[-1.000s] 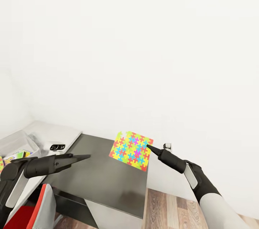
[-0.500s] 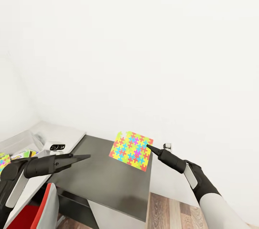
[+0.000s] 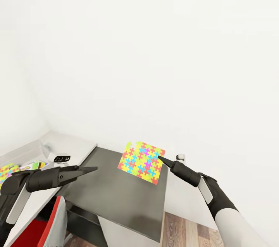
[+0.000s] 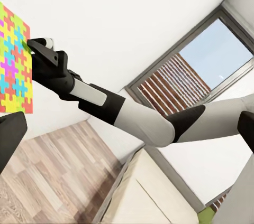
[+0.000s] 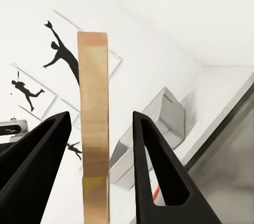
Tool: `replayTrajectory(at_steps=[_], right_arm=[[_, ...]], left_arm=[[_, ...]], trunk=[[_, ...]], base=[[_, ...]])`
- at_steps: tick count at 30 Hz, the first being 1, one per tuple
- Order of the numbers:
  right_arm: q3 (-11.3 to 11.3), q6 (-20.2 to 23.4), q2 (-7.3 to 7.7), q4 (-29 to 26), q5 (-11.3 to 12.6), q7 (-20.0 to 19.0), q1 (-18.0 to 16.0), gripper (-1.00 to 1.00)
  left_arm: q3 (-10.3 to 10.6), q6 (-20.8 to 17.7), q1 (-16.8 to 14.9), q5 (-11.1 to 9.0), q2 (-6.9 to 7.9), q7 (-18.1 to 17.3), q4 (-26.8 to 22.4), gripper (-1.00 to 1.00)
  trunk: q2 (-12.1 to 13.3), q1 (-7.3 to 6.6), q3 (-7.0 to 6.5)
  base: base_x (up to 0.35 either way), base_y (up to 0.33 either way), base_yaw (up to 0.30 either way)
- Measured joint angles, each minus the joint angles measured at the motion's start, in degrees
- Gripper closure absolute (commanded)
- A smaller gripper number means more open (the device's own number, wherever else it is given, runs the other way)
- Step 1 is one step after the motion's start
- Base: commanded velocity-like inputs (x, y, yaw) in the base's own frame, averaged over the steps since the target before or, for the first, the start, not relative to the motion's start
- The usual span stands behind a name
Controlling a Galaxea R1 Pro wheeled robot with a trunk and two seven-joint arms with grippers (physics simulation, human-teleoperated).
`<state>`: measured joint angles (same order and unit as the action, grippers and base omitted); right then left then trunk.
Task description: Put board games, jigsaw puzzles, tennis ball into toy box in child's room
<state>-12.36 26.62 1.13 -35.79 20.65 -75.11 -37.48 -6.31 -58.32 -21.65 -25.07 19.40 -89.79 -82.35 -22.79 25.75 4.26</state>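
Head view: the right gripper [image 3: 160,158] holds a puzzle [image 3: 141,162] by its right edge, board lifted above a dark surface [image 3: 116,192] and facing the camera. From the right wrist view the board [image 5: 94,129] is seen edge-on between the two fingers [image 5: 159,171]; they look set a little off its faces there, so the pinch is judged from the head view, where it hangs with no other support. The left gripper [image 3: 93,169] is wide open and carries nothing, pointing right over the dark surface. Far left, on the pale surface [image 3: 73,148], another puzzle [image 3: 4,171] and a board game [image 3: 31,166] lie at the picture's edge; the toy box is not clearly told apart there. The step in hand appears to be carrying this puzzle toward the box. Next, the robot needs to turn left, bring the board over the box and let go low.
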Motion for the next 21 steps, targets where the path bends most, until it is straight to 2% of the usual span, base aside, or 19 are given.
replayTrajectory(at_steps=[7, 12, 21], right_arm=[[-0.02, -0.10, -0.07, 0.00, 0.00, 0.08, 0.00, 1.00], [-0.01, -0.10, -0.01, 0.01, 0.00, 0.08, 0.00, 1.00], [-0.06, -0.05, 0.01, 0.00, 0.00, 0.12, 0.01, 1.00]], left_arm=[[0.01, 0.05, 0.00, 0.00, 0.09, 0.00, 0.00, -1.00], [0.03, 0.10, 0.00, 0.00, 0.05, 0.00, 0.00, -1.00], [0.05, 0.20, -0.01, 0.01, 0.00, 0.00, 0.01, -1.00]], trunk=[[0.00, 0.00, -0.67], [0.00, -0.01, -1.09], [0.01, -0.01, -1.20]], base=[[-0.160, 0.000, 0.090], [-0.016, 0.000, 0.088], [-0.001, 0.000, 0.009]])
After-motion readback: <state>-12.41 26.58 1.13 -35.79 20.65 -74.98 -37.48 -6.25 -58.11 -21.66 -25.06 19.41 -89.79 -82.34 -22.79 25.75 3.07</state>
